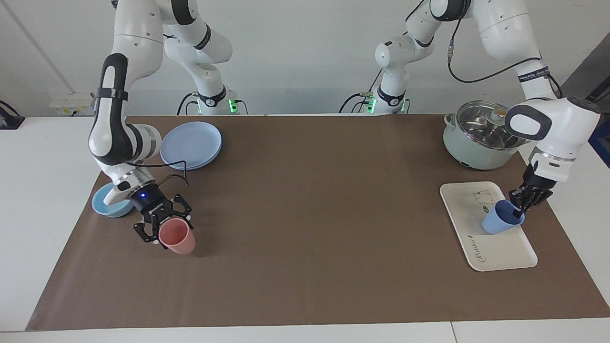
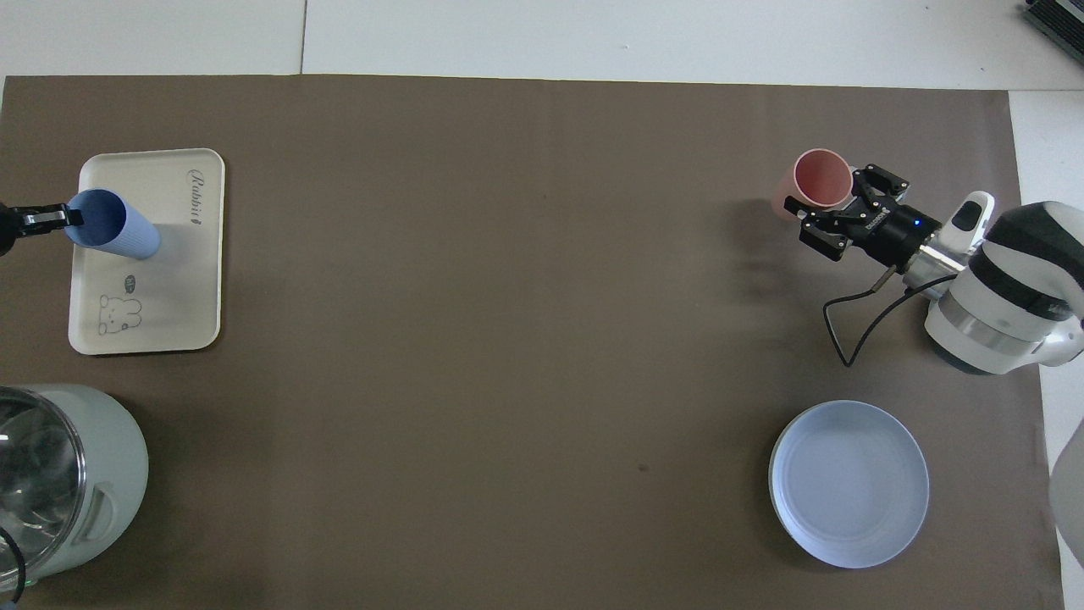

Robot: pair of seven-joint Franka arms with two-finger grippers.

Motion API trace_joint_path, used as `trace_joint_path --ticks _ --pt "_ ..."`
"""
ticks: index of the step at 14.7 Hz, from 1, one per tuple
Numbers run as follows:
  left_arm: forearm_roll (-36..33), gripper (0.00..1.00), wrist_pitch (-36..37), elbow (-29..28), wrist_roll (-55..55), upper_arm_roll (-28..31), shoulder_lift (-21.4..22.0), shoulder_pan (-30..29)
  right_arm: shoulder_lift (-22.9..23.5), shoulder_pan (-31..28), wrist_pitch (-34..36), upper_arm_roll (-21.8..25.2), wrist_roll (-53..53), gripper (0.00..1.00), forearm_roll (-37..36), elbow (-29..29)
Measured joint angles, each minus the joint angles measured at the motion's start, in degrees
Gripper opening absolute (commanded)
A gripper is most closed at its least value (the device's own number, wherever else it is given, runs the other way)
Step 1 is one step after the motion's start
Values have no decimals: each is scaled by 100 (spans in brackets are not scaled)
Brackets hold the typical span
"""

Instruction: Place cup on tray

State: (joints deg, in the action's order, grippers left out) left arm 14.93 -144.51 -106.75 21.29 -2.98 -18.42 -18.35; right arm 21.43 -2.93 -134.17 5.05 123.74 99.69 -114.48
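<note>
Over at the left arm's end, the left pincer (image 1: pixel 519 211) is clamped on the rim of the blue cup (image 1: pixel 501 223), which sits tilted on the tray (image 1: pixel 495 252) near its outer long edge, with the pot (image 1: pixel 481 136) nearer the robots. Loads of open brown mat (image 1: pixel 314 214) through the middle. At the other end the right pincer (image 1: pixel 162 231) is closed on the pink cup (image 1: pixel 177 237), low at the mat, beside a bowl (image 1: pixel 112 206) and a plate (image 1: pixel 191 144), all on a white counter (image 1: pixel 43 190) with a plain wall.
</note>
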Motion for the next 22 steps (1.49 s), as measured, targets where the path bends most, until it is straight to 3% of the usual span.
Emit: trace_joint_path --ticks 1,3,4,5,6,10,16,19,22 --pt "0 96 -8 23 4 -16 -13 0 2 -38 31 -1 102 0 3 -92" --pt "0 100 17 164 4 -50 -17 4 2 -55 41 -1 216 0 6 -188" --pt "0 100 116 307 4 -66 -28 7 1 -49 41 -5 236 14 6 -207" --pt "-6 100 373 524 4 -73 -50 9 0 -44 41 -10 248 70 6 -219" --pt "-79 100 780 839 8 -76 -91 11 -2 -44 41 -14 261 100 6 -232" --pt "-981 100 2585 2231 -103 -104 -263 235 -8 -44 41 -15 360 100 6 -249" --pt "-1631 100 4622 3297 -1426 -124 -236 1397 -184 -41 33 -18 358 100 6 -275" --pt "-1760 100 5108 3376 -1591 -152 232 1558 -442 -17 -4 -20 70 100 7 -342" --pt "-1760 100 5291 2845 -1590 -213 949 1544 -752 220 -510 -33 -690 100 2 -366"
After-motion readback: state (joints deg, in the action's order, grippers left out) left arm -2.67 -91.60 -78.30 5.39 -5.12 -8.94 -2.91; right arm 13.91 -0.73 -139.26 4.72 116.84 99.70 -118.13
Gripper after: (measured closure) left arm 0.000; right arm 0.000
